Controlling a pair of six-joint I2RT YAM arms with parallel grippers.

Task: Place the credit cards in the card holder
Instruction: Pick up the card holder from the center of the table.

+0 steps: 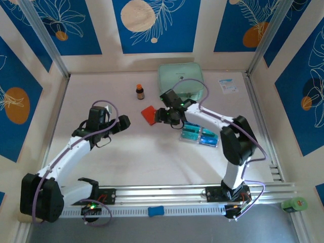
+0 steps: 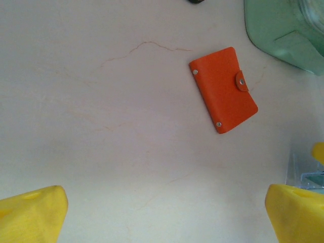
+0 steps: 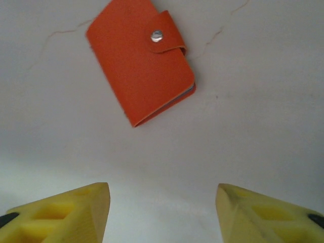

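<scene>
1. At table centre in the top view: card holder (image 1: 148, 114), orange-red, lying flat and closed, its strap snapped over the fore edge. It probably lies alone on bare table so that either arm can reach it. It would need unsnapping before any card goes in.
2. Credit cards (image 1: 200, 135): teal-blue, laid side by side at 4 o'clock of the card holder, partly under the right arm. None is in the holder, so the task appears to be at its start.
3. Right gripper (image 1: 161, 115): just beside the card holder at 3 o'clock. Its fingers are parted with only bare table between them, and it grasps nothing. In its wrist view the card holder (image 3: 140, 63) lies at 11 o'clock, apart from the fingers. The gripper seems lined up for an approach.
4. Left gripper (image 1: 121, 123): at 9 o'clock of the card holder, apart from it, spread wide and empty. Its wrist view has the card holder (image 2: 223, 90) at 1 o'clock. It is probably waiting to steady the holder.
5. Not of the task:
   - green zip case (image 1: 182, 78), at 1 o'clock of the holder
   - small brown bottle (image 1: 140, 91), at 11 o'clock
   - white paper slip (image 1: 228, 85), at 2 o'clock, well apart
6. Writing:
   - The card holder bears no brand, only a metal snap and two rivets.
   - Print on the credit cards, the slip and the bottle label is too small to read.
</scene>
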